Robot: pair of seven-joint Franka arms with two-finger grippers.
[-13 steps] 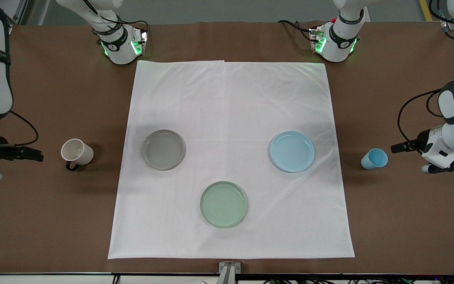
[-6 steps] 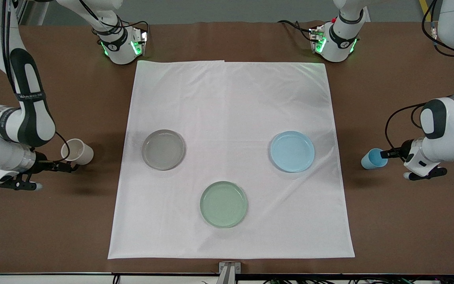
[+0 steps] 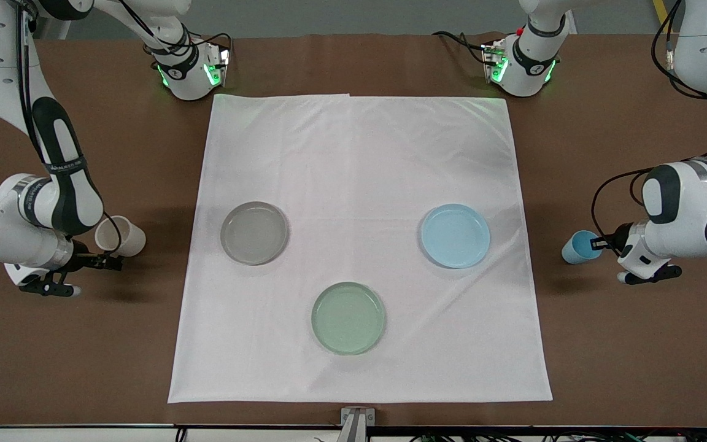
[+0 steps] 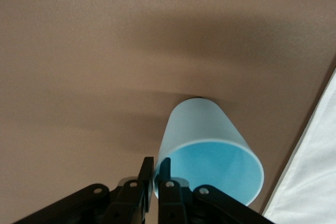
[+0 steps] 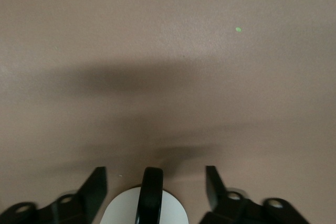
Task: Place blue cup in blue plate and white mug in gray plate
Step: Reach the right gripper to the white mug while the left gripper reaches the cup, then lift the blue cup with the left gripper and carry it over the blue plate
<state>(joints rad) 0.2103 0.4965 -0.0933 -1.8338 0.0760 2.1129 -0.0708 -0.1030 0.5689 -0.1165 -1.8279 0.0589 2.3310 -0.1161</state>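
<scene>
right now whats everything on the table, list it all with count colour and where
white cloth: 1, white, spread on the brown table
gray plate: 1, gray, on the cloth toward the right arm's end
blue plate: 1, light blue, on the cloth toward the left arm's end
green plate: 1, pale green, on the cloth, nearest the front camera
white mug: 1, off-white with black handle, on bare table
blue cup: 1, light blue, on bare table
right hand: 1, black, open around the mug's handle
left hand: 1, black, shut on the blue cup's rim
</scene>
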